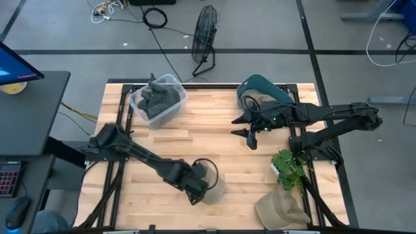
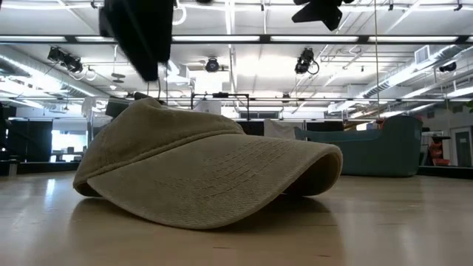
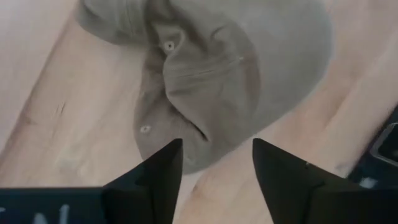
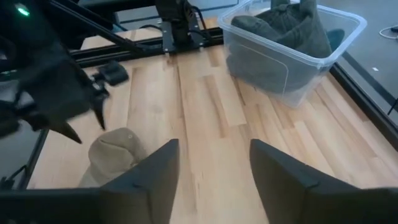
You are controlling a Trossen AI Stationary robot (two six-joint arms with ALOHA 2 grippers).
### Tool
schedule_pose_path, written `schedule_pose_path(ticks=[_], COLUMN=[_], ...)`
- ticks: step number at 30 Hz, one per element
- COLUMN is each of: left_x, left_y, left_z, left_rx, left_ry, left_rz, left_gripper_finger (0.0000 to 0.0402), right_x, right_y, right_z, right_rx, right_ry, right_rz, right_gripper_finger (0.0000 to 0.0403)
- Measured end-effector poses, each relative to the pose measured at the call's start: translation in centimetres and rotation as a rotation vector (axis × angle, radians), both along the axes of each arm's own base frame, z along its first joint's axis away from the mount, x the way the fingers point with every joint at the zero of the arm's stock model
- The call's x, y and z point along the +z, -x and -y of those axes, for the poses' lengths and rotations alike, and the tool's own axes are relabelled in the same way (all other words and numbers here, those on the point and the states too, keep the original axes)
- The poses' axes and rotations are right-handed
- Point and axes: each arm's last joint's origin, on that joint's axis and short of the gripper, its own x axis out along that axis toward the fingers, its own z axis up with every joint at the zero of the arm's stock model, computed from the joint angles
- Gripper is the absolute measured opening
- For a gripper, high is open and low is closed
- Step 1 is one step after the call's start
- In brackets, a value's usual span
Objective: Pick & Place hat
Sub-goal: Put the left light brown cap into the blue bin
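Observation:
A khaki cap (image 1: 216, 183) lies near the table's near edge, resting on its brim and the lower rim of its crown (image 2: 207, 174). My left gripper (image 1: 197, 190) hangs open just above its crown. In the left wrist view the two fingers (image 3: 217, 162) stand over the cap's edge (image 3: 205, 74) without touching it. In the low view there is a gap between the gripper (image 2: 140, 37) and the cap. My right gripper (image 1: 244, 133) waits open above the table's right half (image 4: 214, 168). A second khaki cap (image 1: 279, 211) lies at the near right corner.
A clear plastic bin (image 1: 158, 99) holding dark caps stands at the far left (image 4: 292, 50). A teal object (image 1: 260, 88) sits at the far right edge, and a small green plant (image 1: 286, 166) stands near the right arm's base. Bare wood (image 1: 208, 130) lies in the middle.

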Motion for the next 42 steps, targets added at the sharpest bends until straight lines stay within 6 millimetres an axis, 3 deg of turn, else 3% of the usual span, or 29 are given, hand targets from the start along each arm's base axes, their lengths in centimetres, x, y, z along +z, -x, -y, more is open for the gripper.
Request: schedule_pose_path(ticks=[6, 12, 16, 20, 27, 36, 42], left_x=[-2.1, -4.5, -5.7, -5.7, -4.5, 0.9, 4.4], left_y=[-1.6, -2.7, -3.2, -3.3, -3.1, -3.4, -4.9], left_z=[-0.9, -1.7, -1.8, -1.9, -2.1, -2.7, -4.6], left_rx=[-0.057, -0.056, -0.090, -0.098, -0.148, -0.467, -0.682], left_ry=[0.042, 0.072, 0.081, 0.083, 0.075, -0.132, -0.339], left_rz=[-0.049, -0.130, -0.146, -0.142, -0.116, 0.072, 0.177], left_gripper_finger=[0.0253, 0.0279, 0.0270, 0.0214, 0.0023, 0.0006, 0.0005], right_x=[0.0, 0.0, 0.0, -0.1, -0.1, -0.4, -1.0], right_y=[0.0, 0.0, 0.0, 0.1, 0.1, 0.0, -1.1], right_z=[-0.4, -0.4, -0.4, -0.4, -0.4, -1.0, -1.6], right_rx=[0.021, 0.022, 0.022, 0.030, 0.064, 0.297, 0.460], right_ry=[0.016, 0.017, 0.017, 0.031, 0.089, 0.080, 0.048], right_rz=[0.002, 0.002, 0.002, -0.008, -0.021, -0.021, -0.009], right_gripper_finger=[0.0254, 0.0267, 0.0267, 0.0267, 0.0268, 0.0268, 0.0268])
